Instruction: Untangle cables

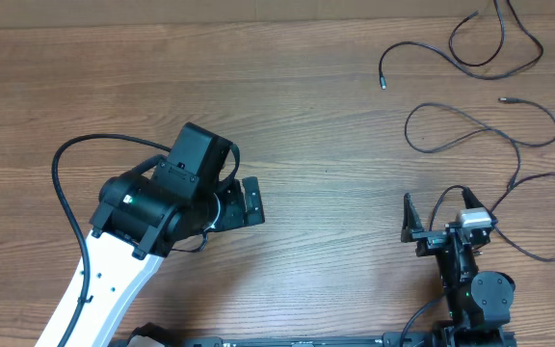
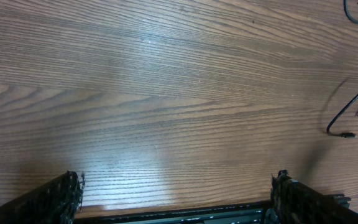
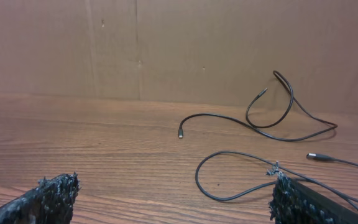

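Observation:
Thin black cables lie loosely spread over the far right of the wooden table. One cable (image 1: pixel 422 44) loops at the top right, with its plug end toward the left. A second cable (image 1: pixel 409 130) forms a wide loop below it. A third cable (image 1: pixel 547 176) trails by the right arm. My right gripper (image 1: pixel 441 214) (image 3: pixel 176 199) is open near the front edge. The second cable's loop (image 3: pixel 229 186) lies on the table just ahead of its right finger (image 3: pixel 291 199), apart from the pads. My left gripper (image 1: pixel 244 178) (image 2: pixel 176 199) hangs open over bare wood left of centre, far from the cables.
The thick black cord (image 1: pixel 61 183) of the left arm arcs out to the left. A cable end (image 2: pixel 347 134) shows at the right edge of the left wrist view. A brown cardboard wall (image 3: pixel 166 43) stands behind the table's far edge.

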### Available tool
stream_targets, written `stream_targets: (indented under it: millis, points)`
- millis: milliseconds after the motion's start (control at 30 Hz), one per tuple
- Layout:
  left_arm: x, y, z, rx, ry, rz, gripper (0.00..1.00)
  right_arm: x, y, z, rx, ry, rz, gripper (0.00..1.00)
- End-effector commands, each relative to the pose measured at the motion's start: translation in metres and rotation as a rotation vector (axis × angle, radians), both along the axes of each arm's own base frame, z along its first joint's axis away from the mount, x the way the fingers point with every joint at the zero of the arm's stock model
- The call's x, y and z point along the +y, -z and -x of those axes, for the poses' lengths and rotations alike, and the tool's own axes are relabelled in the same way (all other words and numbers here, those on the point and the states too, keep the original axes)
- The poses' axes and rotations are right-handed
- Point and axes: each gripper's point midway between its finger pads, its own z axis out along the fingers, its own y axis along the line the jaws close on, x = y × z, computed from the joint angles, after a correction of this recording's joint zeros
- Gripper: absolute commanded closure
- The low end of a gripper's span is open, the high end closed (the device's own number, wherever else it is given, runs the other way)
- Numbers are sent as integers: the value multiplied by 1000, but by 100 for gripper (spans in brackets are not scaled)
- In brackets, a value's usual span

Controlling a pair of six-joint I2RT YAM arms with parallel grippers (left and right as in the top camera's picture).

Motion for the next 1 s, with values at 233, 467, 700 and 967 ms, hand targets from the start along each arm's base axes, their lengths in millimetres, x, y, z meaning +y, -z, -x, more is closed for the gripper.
stream_targets:
  millis: [233,467,700,967]
  points:
    - [1,4,6,32,-2,-7,0,-1,1,0,-8,7,4,0]
    - [8,-2,-7,-49,-29,-42,0,-1,1,0,-8,7,4,0]
    - [15,5,-12,-149,-29,-19,0,-1,1,0,-8,7,4,0]
    - [48,57,-3,-153,-150,16,0,-1,1,0,-8,7,4,0]
